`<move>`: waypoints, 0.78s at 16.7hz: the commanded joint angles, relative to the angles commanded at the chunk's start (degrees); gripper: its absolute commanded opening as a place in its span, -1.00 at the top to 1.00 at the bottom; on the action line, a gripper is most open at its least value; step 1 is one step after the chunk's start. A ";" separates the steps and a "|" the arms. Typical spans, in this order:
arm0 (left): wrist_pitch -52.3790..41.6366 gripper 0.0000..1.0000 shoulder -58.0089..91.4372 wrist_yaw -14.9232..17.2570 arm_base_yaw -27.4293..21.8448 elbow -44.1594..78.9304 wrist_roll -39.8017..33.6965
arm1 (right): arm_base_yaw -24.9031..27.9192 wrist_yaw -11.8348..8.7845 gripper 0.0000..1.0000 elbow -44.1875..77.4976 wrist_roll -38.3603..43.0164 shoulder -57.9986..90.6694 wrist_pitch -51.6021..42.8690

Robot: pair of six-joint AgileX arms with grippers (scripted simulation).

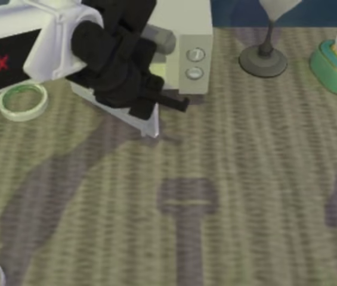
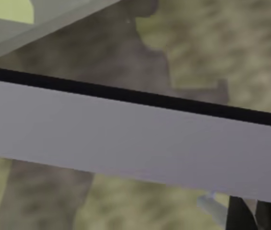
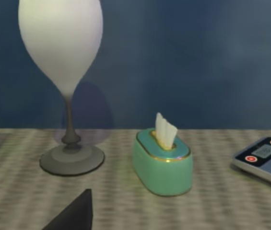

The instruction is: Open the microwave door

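My left gripper (image 1: 177,102): at microwave door (image 1: 147,125) free edge, finger state cannot tell | door: rigid, hinged, light; take outer edge | right arm: parked.

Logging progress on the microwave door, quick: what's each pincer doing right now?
Left pincer: at the microwave door, which is swung partly open; grip cannot be told.
Right pincer: not in the top view; state cannot be told.

The pale grey-white microwave (image 1: 193,36) sits at the table's 12 o'clock edge, two silver knobs on its front panel, its microwave door (image 1: 147,124) swung partly open toward 7 o'clock
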 joint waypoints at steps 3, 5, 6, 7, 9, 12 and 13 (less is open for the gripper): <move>0.81 1.00 -1.81 1.38 0.74 -1.45 2.53 | 0.00 0.00 -1.00 0.00 0.00 0.00 0.00; 0.85 1.00 -1.88 1.42 0.77 -1.47 2.59 | 0.00 0.00 -1.00 0.00 0.00 0.00 0.00; 0.85 1.00 -1.88 1.42 0.77 -1.47 2.59 | 0.00 0.00 -1.00 0.00 0.00 0.00 0.00; 0.85 1.00 -1.88 1.42 0.77 -1.47 2.59 | 0.00 0.00 -1.00 0.00 0.00 0.00 0.00; 0.85 1.00 -1.88 1.42 0.77 -1.47 2.59 | 0.00 0.00 -1.00 0.00 0.00 0.00 0.00; 0.85 1.00 -1.88 1.42 0.77 -1.47 2.59 | 0.00 0.00 -1.00 0.00 0.00 0.00 0.00; 0.85 1.00 -1.88 1.42 0.77 -1.47 2.59 | 0.00 0.00 -1.00 0.00 0.00 0.00 0.00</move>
